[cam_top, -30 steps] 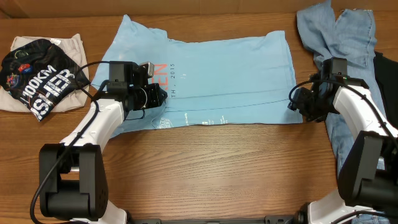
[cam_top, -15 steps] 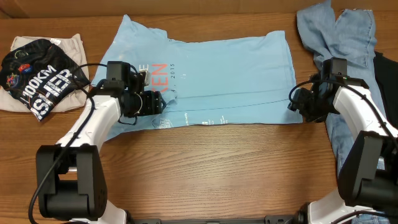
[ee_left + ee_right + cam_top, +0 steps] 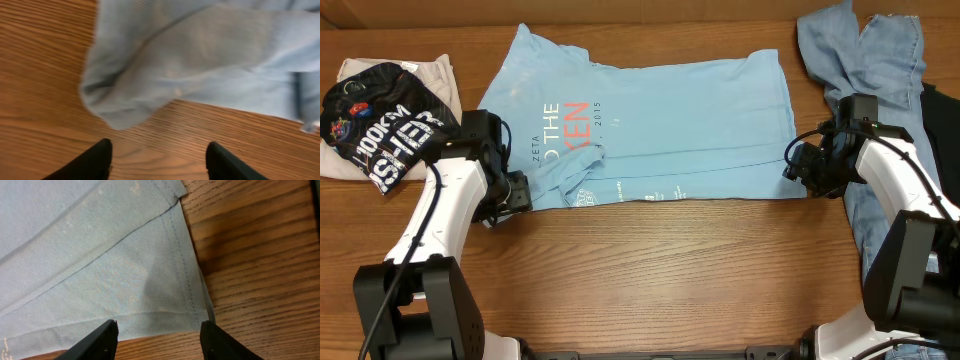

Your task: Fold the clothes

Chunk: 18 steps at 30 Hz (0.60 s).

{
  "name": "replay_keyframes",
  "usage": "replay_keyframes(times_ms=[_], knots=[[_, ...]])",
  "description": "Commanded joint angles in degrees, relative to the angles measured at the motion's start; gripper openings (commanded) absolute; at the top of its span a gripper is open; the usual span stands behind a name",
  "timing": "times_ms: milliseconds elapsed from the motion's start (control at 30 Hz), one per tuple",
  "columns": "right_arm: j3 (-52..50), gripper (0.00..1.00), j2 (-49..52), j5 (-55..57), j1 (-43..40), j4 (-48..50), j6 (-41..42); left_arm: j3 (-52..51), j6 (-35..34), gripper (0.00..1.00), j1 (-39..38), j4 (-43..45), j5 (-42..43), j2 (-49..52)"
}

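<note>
Nearest the robot, the tabletop (image 3: 650, 270) is bare wood. Just beyond it, the left end effector (image 3: 159, 147) hangs low over the wood with its fingers parted about halfway and nothing between them. The rumpled sleeve (image 3: 165, 70) lies just ahead of it, just released. The right end effector (image 3: 159, 326) is parted about as far and also holds nothing, poised at the hem corner (image 3: 192, 305) on the opposite side.

The light blue T-shirt (image 3: 660, 120) lies spread sideways across the middle of the tabletop. Its near strip appears doubled over, and the red and navy lettering (image 3: 565, 120) faces up toward the left.

The step looks like taking both near corners for the next fold. To do it well, each end effector should come down flat and pinch every layer at its corner. Both should then rise together and carry the edge level, so the cloth stays taut and square.

Farther back, the jeans (image 3: 880, 60) lie at the right. The black shirt (image 3: 385, 125) rests on a beige cloth (image 3: 430, 70) at the left, and both should stay clear of the fold.
</note>
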Motion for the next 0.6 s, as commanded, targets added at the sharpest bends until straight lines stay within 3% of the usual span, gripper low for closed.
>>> replay_keyframes(times_ms=[0,100,133,300,567], knots=[[0.0,0.57,0.1,0.2,0.1,0.3,-0.1,0.6,-1.8,0.56,-0.2,0.1,-6.3,-0.2],[0.0,0.57,0.1,0.2,0.1,0.4,-0.1,-0.7,-2.5,0.41,-0.2,0.1,-10.0,0.5],[0.0,0.57,0.1,0.2,0.1,0.4,-0.1,-1.2,-3.5,0.41,-0.2,0.2,-11.2,0.6],[0.0,0.57,0.1,0.2,0.1,0.6,-0.1,-3.1,-9.1,0.44,0.1,0.2,-13.9,0.6],[0.0,0.57,0.1,0.2,0.1,0.7,-0.1,-4.2,-9.3,0.5,0.1,0.2,-10.2,0.6]])
